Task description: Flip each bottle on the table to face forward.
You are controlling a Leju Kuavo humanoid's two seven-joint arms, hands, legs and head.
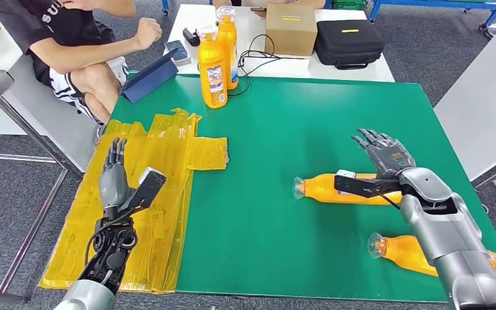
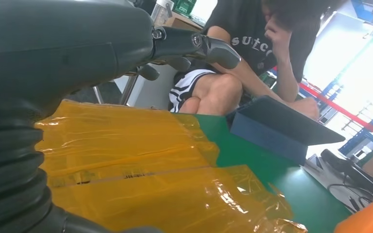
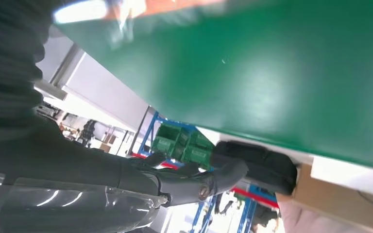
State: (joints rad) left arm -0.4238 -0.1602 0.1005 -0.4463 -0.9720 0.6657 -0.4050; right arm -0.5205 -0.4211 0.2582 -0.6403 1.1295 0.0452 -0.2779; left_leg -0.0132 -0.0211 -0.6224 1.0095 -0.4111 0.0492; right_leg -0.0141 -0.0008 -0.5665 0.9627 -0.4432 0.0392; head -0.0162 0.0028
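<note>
- Two orange bottles lie on their sides on the green table (image 1: 284, 142): the nearer lying bottle (image 1: 413, 253) at the right front corner, partly hidden behind the robot's forearm, and the farther lying bottle (image 1: 326, 188) just beyond it, its clear cap end pointing toward the table's middle.
- The right hand (image 1: 384, 154) hovers over the label end of the farther lying bottle, fingers spread and extended, holding nothing; whether it touches the bottle cannot be told from the head view.
- The left hand (image 1: 113, 173) hangs over the yellow taped sheets (image 1: 161, 161) at the table's left side, fingers straight and close together, empty.
- Two upright orange bottles (image 1: 213, 68) stand together at the far edge, labels visible, apparently already dealt with.
- A seated person (image 1: 71, 45) leans over beside a blue tablet case (image 1: 148, 76); behind the green table sit a cardboard box (image 1: 290, 27) and a black case (image 1: 349, 40).
- Handling, as a judgement: the bottles look like smooth, rigid plastic filled with liquid, so moderately heavy, likely to roll on the mat and to slip under a loose hold.
- The best purchase is probably around the broad middle of the body near the label, fingers wrapping from above with the thumb opposite, rather than the narrow neck or cap.
</note>
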